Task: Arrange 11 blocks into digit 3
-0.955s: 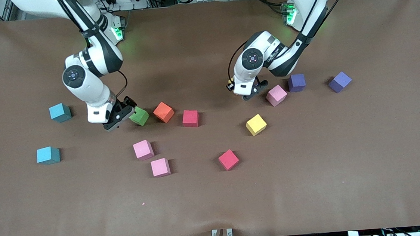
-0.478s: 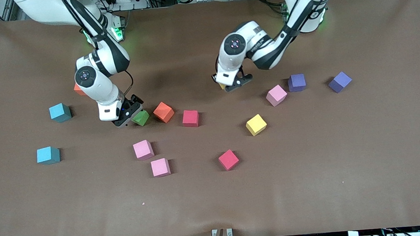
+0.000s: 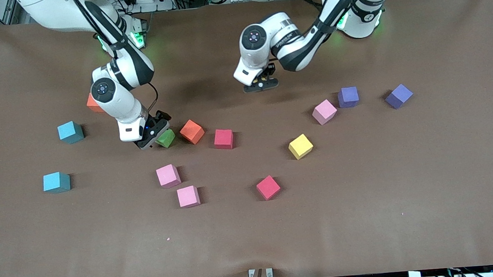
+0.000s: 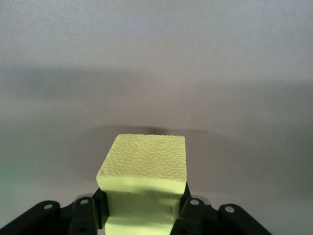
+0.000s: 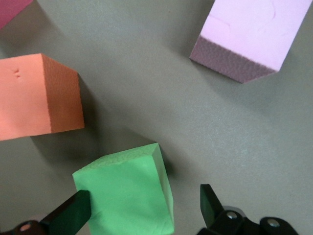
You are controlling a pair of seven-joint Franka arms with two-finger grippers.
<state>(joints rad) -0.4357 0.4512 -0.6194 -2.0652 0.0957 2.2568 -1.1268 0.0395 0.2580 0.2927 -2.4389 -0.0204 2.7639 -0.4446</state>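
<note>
We note the left hand [image 3: 261, 83] up in the air over bare brown surface [image 3: 253, 226] toward the robots' end, its fingers [image 4: 193, 213] clamped on a yellow block [image 4: 144, 169]; in the left wrist view the block sits squarely between both fingers, and in the front view the hand hides it.

The right hand [image 3: 157, 134] is low at the green block [image 3: 166, 138], fingers spread wide. In the right wrist view the green block [image 5: 124, 193] sits between one finger [image 5: 68, 215] and the other, with a gap on at least one side; we cannot tell whether either finger touches it.

No digit is formed: the blocks lie scattered and apart. Just beside the green block, toward the left arm's end, sits an orange block [image 3: 192, 131], then a red block [image 3: 223, 138]. Nearer the front camera lie two pink blocks [image 3: 168, 176] [image 3: 188, 196] and a second red block [image 3: 268, 187]. A second yellow block [image 3: 301, 146] lies near the middle. Toward the left arm's end are a third pink block [image 3: 324, 111] and two purple blocks [image 3: 348, 97] [image 3: 399, 96].

Another orange cube [image 3: 93, 104] shows partly from under the right arm. Two light-blue cubes [image 3: 70, 132] [image 3: 56, 182] sit toward the right arm's end.
</note>
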